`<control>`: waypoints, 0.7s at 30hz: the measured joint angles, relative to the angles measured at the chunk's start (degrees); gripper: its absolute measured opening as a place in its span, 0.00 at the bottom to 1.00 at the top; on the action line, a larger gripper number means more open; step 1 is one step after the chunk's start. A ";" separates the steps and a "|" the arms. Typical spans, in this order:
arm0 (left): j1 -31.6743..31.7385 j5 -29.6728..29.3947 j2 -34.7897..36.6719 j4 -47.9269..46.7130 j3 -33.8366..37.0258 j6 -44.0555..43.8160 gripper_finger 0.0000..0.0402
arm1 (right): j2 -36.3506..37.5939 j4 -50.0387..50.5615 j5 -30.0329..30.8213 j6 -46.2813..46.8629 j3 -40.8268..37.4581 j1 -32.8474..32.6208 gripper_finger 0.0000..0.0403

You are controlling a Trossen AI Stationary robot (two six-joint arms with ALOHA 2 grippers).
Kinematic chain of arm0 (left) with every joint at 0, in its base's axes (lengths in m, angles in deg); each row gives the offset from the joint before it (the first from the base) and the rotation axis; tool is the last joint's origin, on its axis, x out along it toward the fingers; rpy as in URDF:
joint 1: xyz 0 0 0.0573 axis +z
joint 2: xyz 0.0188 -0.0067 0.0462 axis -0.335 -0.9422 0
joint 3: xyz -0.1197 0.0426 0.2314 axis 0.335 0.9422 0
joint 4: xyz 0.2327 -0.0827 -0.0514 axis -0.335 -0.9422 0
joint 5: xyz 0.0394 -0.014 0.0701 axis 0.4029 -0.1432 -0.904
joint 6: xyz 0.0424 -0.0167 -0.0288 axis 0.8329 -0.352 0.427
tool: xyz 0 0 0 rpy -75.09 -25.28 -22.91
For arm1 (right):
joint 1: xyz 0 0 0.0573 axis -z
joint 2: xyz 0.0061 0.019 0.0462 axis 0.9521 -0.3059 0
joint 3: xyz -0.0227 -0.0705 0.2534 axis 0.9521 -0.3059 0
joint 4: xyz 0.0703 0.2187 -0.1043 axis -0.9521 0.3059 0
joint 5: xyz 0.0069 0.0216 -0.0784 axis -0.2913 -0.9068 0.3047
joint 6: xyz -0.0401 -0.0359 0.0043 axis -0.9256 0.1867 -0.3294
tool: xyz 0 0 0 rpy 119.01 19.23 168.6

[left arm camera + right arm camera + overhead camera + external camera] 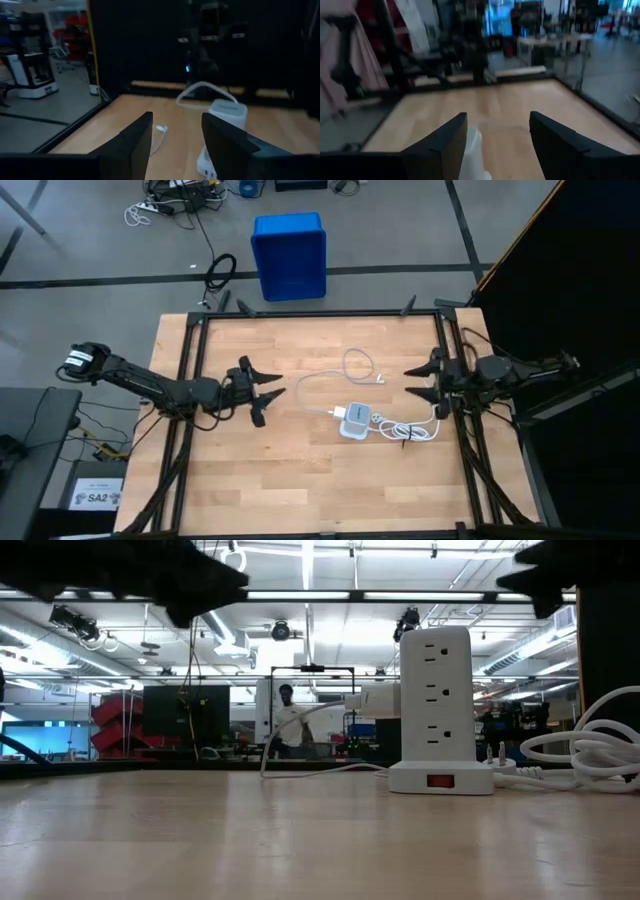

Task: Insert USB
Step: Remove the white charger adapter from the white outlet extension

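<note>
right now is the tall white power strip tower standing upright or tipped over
Upright. In the low view the tall white power strip tower stands vertically on its base on the wooden table, outlets stacked one above another.

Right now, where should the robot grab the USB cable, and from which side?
Probably at a plug end, from above. The USB lies flat and loosely curled on the table, so its thin middle would flop. One end lies loose near the open right gripper; the other reaches the power strip.

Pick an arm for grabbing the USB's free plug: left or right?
Probably right. The right gripper, open, sits nearest the USB end at the table's middle. The left gripper, also open, hovers farther away.
</note>
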State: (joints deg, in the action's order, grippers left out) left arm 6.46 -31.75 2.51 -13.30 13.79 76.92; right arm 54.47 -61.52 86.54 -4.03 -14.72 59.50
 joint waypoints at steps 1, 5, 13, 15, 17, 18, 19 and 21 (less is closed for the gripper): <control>0.00 0.34 -1.73 -2.34 -2.30 0.86 0.40 | -2.97 -0.40 0.02 0.00 0.00 0.06 0.47; 0.01 1.53 -9.27 -12.13 -11.98 3.82 0.46 | -16.06 -7.96 -0.06 0.90 0.00 0.15 0.50; 0.01 3.49 -22.61 -24.91 -25.49 5.06 0.67 | -35.91 -19.31 -3.61 4.43 0.81 0.15 0.70; 0.46 6.03 -25.16 -25.60 -26.99 4.04 0.71 | -38.82 -22.23 -5.68 5.79 0.94 0.15 0.76; 0.86 7.80 -27.29 -25.58 -27.88 2.84 0.74 | -41.75 -24.96 -8.01 6.96 0.92 0.14 0.82; 1.20 8.27 -28.41 -25.83 -28.22 2.51 0.75 | -42.99 -26.22 -8.93 7.38 0.90 0.03 0.86; 1.46 8.56 -29.42 -25.82 -28.61 2.36 0.76 | -44.03 -27.57 -9.50 7.71 0.90 -0.08 0.89; 1.88 9.14 -31.07 -25.64 -29.02 2.22 0.76 | -46.10 -29.39 -9.94 7.82 0.90 -0.44 0.94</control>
State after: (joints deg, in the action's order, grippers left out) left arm 8.35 -22.61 -28.56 -38.94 -15.24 79.13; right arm 8.37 -90.91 76.60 3.80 -13.82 59.06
